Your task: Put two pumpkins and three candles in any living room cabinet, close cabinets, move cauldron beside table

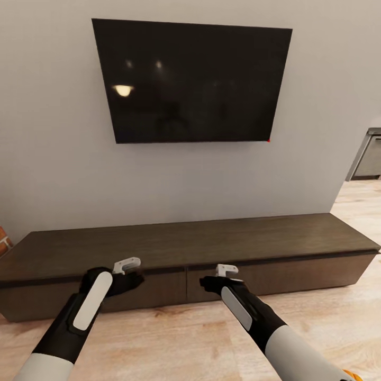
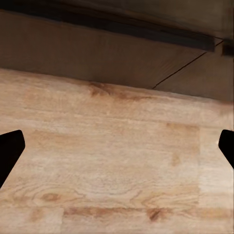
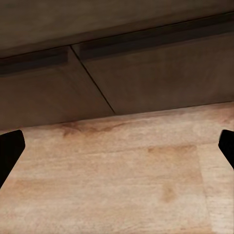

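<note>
Nearest the head camera: two forearms reaching forward and down, left gripper (image 1: 128, 266) and right gripper (image 1: 226, 270) both spread wide and empty, hovering just before the cabinet (image 1: 190, 248) fronts, over the wooden floor (image 1: 174, 338). Fronts shut and flush, seam between two of them (image 3: 92, 80) plain. No handles, so likely slipping off a flat front, or scraping the top edge, if driven in too low. Pumpkins, candles, cauldron nowhere to point at. Television (image 1: 190, 79) on the wall above.
</note>
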You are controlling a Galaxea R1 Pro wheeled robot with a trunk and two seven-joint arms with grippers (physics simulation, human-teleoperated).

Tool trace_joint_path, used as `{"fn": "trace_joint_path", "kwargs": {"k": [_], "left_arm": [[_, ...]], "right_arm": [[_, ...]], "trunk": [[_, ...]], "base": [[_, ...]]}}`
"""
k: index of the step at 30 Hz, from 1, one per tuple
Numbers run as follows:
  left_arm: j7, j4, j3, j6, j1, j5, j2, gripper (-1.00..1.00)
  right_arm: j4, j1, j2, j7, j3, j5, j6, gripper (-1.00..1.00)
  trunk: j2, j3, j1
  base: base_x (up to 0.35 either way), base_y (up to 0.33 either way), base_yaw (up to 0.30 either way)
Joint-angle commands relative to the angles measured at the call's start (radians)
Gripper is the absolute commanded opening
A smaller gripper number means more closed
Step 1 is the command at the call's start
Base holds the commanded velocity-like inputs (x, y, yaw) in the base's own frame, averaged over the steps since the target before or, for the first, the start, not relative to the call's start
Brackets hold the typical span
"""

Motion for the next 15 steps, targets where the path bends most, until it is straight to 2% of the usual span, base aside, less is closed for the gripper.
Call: {"fn": "trace_joint_path", "kwargs": {"k": [1,3,4,5,7,8,9,11,12,15], "left_arm": [[0.01,-0.012,-0.001,0.003,0.0,0.024,0.004,1.0],[0.01,-0.046,0.002,0.006,0.002,0.101,0.028,1.0],[0.01,-0.054,0.002,0.007,0.002,0.126,0.036,1.0],[0.01,-0.068,0.002,0.007,0.002,0.179,0.057,1.0],[0.01,-0.096,0.001,0.007,0.004,0.308,0.105,1.0],[0.01,-0.107,0.001,0.007,0.005,0.379,0.13,1.0],[0.01,-0.111,0.001,0.007,0.006,0.414,0.141,1.0],[0.009,-0.128,-0.001,0.008,0.012,0.547,0.183,1.0],[0.009,-0.133,-0.001,0.008,0.014,0.578,0.192,1.0],[0.007,-0.155,-0.003,0.009,0.018,0.745,0.229,1.0]], "right_arm": [[-0.001,-0.001,-0.001,-0.01,0.003,-0.01,0.001,1.0],[0.0,-0.001,-0.003,-0.011,0.002,-0.012,0.001,1.0],[0.001,-0.001,-0.003,-0.011,0.002,-0.012,0.001,1.0],[0.002,-0.001,-0.004,-0.012,0.0,-0.012,0.001,1.0],[0.005,-0.001,-0.005,-0.012,-0.017,-0.013,0.001,1.0],[0.006,-0.001,-0.005,-0.012,-0.035,-0.013,0.001,1.0],[0.008,-0.001,-0.005,-0.011,-0.046,-0.014,0.001,1.0],[0.011,-0.001,-0.005,-0.01,-0.099,-0.015,0.002,1.0],[0.011,0.0,-0.005,-0.01,-0.113,-0.015,0.002,1.0],[0.013,-0.001,-0.006,-0.009,-0.193,-0.016,0.001,1.0]], "trunk": [[0.0,-0.001,0.0],[0.0,-0.001,0.0],[0.0,-0.001,0.0],[0.0,-0.001,0.0],[0.0,-0.001,0.0],[0.0,-0.001,0.0],[0.0,-0.001,0.0],[0.0,-0.001,0.0],[0.0,-0.001,0.0],[0.0,-0.001,0.0]], "base": [[0.01,0.009,0.0],[0.005,0.005,0.0],[0.003,0.002,0.0],[0.002,0.002,0.0],[0.001,0.001,0.0],[0.0,0.0,0.0],[0.0,0.0,0.0],[0.0,0.0,0.0],[0.0,0.0,0.0],[0.0,0.0,0.0]]}}
